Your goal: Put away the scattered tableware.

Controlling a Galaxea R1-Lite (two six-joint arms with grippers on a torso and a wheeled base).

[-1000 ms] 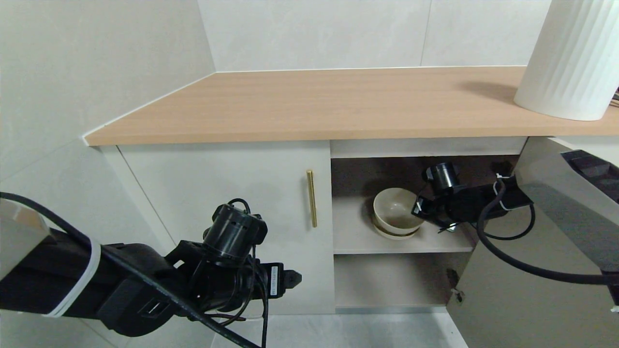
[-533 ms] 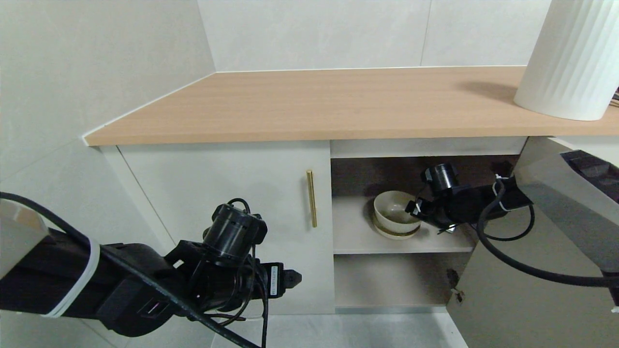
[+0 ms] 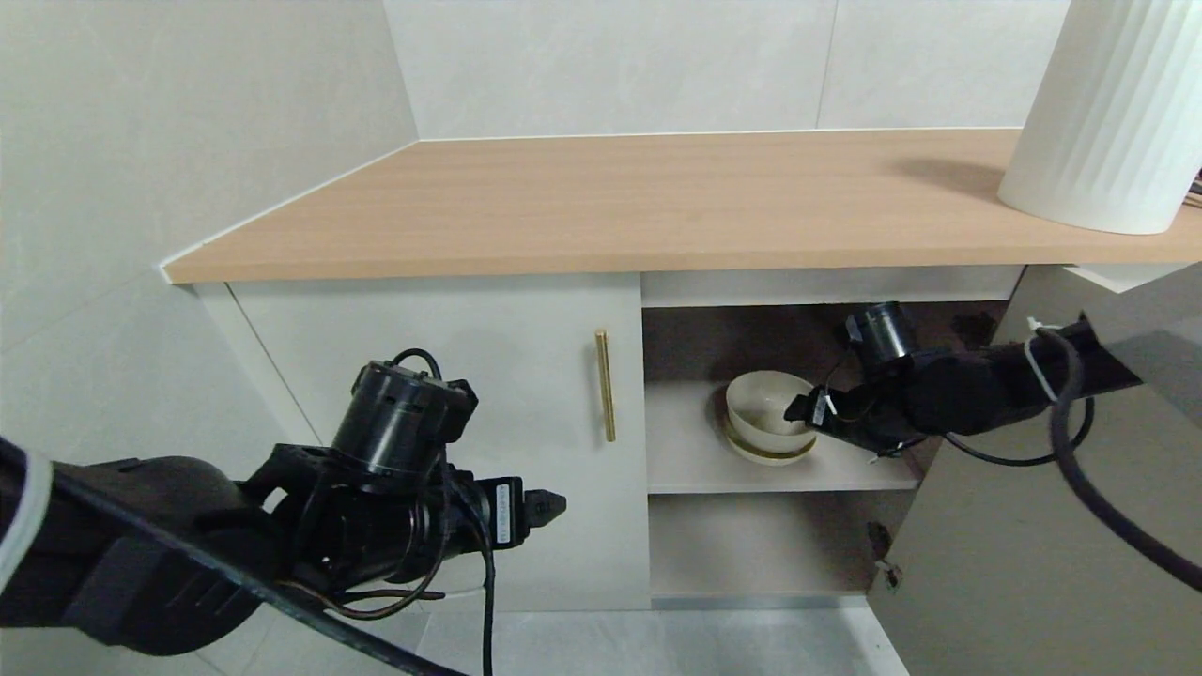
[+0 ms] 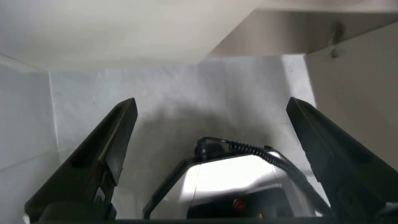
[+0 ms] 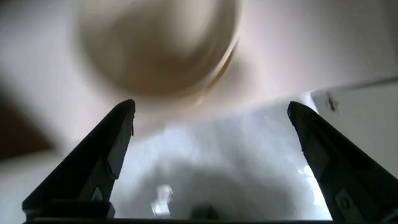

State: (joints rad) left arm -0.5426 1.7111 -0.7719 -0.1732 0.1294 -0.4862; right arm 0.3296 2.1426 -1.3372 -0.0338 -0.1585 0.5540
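The right gripper [image 3: 796, 410] sits inside the open cupboard [image 3: 657, 291], its fingers spread wide and holding nothing, as the right wrist view confirms [image 5: 211, 109]. Its tip is just beside the right-hand rim of a cream bowl [image 3: 762, 406]. Whether the two touch cannot be told from the head view. In the right wrist view the bowl [image 5: 161, 50] lies blurred beyond the fingertips, not between them.

The bowl stands upright on a shallow dish [image 3: 762, 456], and both rest on the cupboard's upper shelf [image 3: 685, 460], left of its middle. Beneath it is a lower shelf [image 3: 751, 549].

The left gripper [image 3: 554, 504] hangs low in front of the closed left door [image 3: 423, 329], well apart from the tableware. Its fingers are also parted and empty, seen in the left wrist view [image 4: 211, 106] over pale floor tiles [image 4: 186, 87].

A brass bar handle [image 3: 606, 385] runs upright along the closed door's right edge. The right door [image 3: 986, 545] stands swung open toward the camera. A wooden countertop [image 3: 610, 197] spans the cupboard. A white ribbed vessel [image 3: 1108, 113] stands at the countertop's far right end.
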